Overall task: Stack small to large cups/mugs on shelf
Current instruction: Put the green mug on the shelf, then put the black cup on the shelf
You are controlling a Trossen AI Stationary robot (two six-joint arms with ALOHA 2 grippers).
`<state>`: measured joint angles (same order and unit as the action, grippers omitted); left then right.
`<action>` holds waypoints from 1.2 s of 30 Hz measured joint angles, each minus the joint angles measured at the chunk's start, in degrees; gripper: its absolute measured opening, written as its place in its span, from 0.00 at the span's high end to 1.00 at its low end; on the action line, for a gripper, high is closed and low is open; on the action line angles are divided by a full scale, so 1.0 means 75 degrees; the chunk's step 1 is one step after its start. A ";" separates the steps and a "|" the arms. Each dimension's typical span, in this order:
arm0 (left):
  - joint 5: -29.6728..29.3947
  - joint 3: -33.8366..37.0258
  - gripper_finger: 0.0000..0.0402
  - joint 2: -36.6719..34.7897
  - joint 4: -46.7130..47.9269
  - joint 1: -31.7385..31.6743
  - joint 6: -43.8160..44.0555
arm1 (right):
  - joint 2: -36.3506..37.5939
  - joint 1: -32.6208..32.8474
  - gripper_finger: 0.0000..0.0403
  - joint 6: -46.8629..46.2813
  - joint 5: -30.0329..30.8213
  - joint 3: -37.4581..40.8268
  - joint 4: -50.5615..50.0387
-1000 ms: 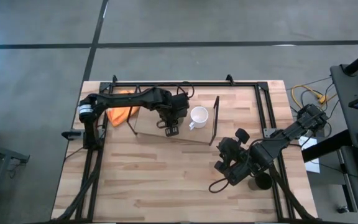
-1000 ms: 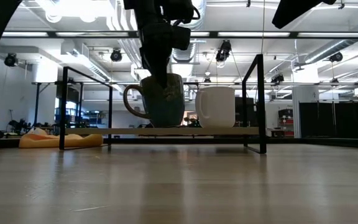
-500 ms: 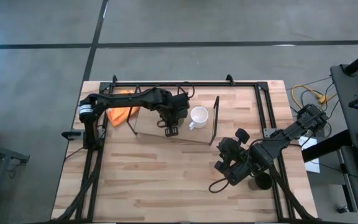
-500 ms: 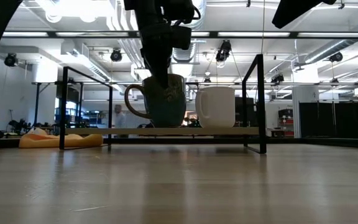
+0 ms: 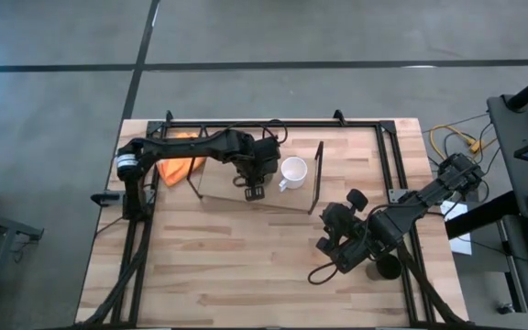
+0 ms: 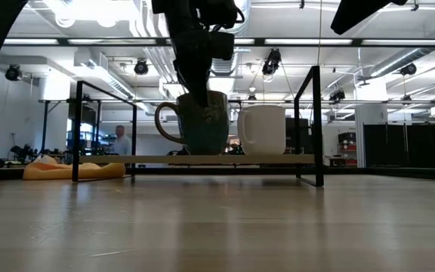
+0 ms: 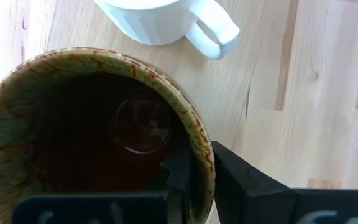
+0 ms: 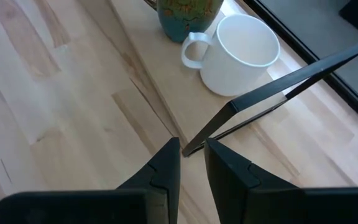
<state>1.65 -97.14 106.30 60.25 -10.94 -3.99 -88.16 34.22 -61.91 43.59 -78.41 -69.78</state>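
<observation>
The glossy blue-green mug (image 6: 202, 125) stands upright at the shelf (image 6: 240, 159), a light-wood board with black wire end frames. The small white mug (image 6: 263, 130) rests with its base on the board close beside it, nearer the table's right. My left gripper (image 7: 201, 165) comes down from above and is shut on the blue-green mug (image 7: 73, 130). My right gripper (image 8: 191, 152) hangs part open near the table's right front, touching nothing. A dark mug (image 5: 388, 268) sits on the table under the right arm, partly hidden. My left gripper holds the blue-green mug by its rim (image 7: 199, 149), on the side toward the table's front. One finger (image 7: 178, 168) is inside the mug and one (image 7: 241, 180) outside, pointing down from above. The mug is upright at the board; whether its base rests there I cannot tell.
An orange cloth (image 5: 180, 165) lies on the table left of the shelf. The shelf's black wire end frame (image 8: 278, 87) stands between the white mug (image 8: 241, 53) and my right gripper. Bare wooden tabletop (image 5: 227, 266) spreads in front of the shelf.
My left gripper has carried the blue-green mug a little toward the table's right, closer to the white mug, keeping it upright at the same height. The right arm has kept still.
</observation>
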 joint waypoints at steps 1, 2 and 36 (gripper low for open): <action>0.0000 0.0003 0.93 0.0000 0.0016 0.0000 0.0000 | 0.0000 -0.0003 0.83 0.0006 0.0000 0.0000 -0.0003; 0.0000 0.0005 0.93 0.0000 0.0018 0.0000 0.0000 | 0.0000 -0.0001 0.83 0.0035 0.0000 0.0000 -0.0001; -0.0060 -0.0249 0.71 -0.0027 0.0394 0.0058 0.0084 | 0.0000 0.0000 0.83 0.0862 -0.0010 0.0000 -0.0029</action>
<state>1.20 -99.01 106.10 63.20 -10.50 -3.36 -88.16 34.22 -55.44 43.52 -78.41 -70.00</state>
